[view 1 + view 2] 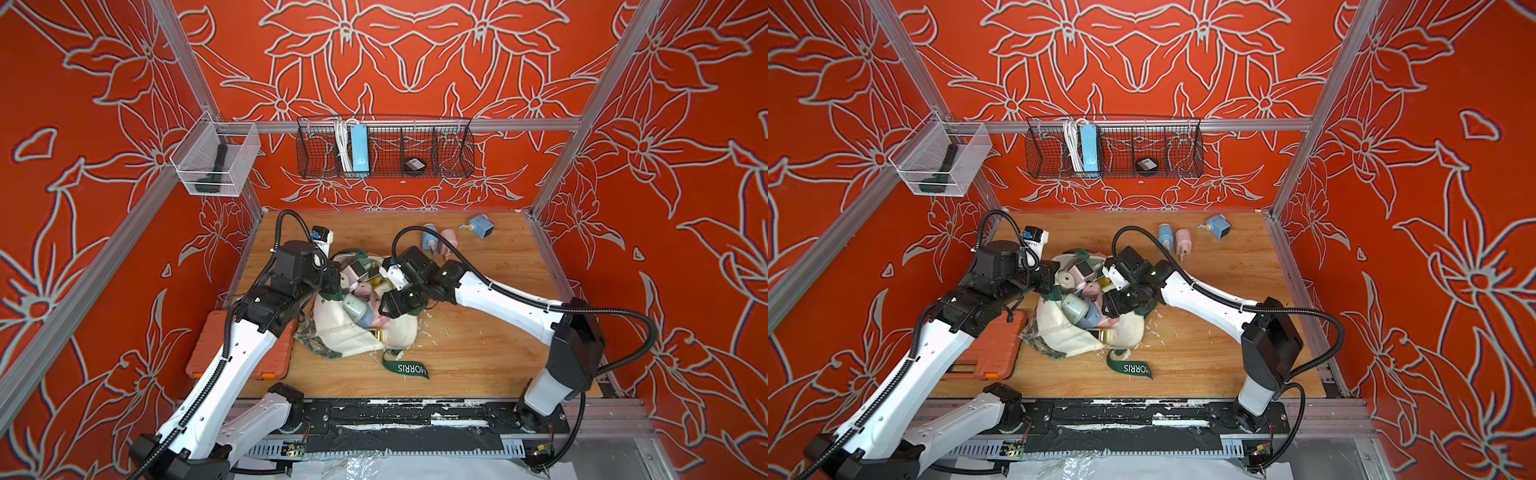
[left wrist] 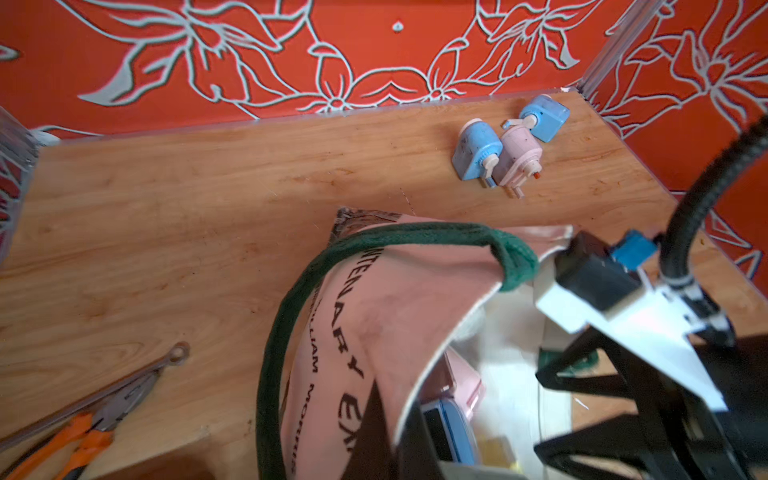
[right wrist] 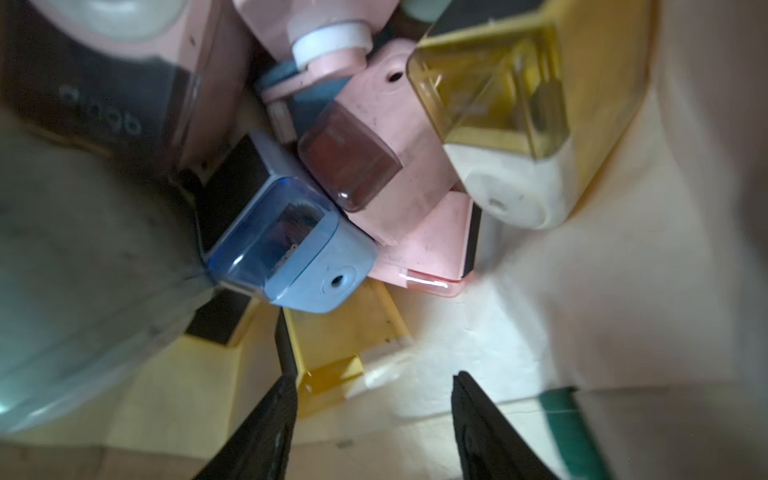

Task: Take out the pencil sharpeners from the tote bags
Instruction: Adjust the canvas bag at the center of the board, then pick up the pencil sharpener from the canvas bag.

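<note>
Slumping on the wooden table [image 1: 478,353] with mouth gaping: the cream tote bag [image 1: 340,340], cradling a jumble of pencil sharpeners [image 1: 353,309] in pink, blue, yellow and grey-green. Hanging on the walls, well beyond both hands: a wire basket [image 1: 453,158] carrying a blue power strip [image 1: 358,150] and a white cable, and a mesh bin [image 1: 195,170] carrying a dark tool [image 1: 218,162]. Lying outside the bag, past the right gripper [image 3: 374,382] toward the back wall: a pale-blue sharpener [image 1: 429,237] just beside a pink sharpener [image 1: 449,242], and a boxy blue sharpener [image 1: 482,226] a little apart.

Reaching down into the bag's mouth with the right gripper, jaws standing apart and clamping nothing, with a yellow sharpener [image 3: 332,340] just beside one fingertip [image 3: 274,411] and a clear-fronted blue sharpener [image 3: 291,249] a little farther ahead. Pinching the bag's canvas rim in the left gripper [image 2: 397,428], jaws closed fully on the cloth, with the green handle [image 2: 332,245] looping just ahead of it.
</note>
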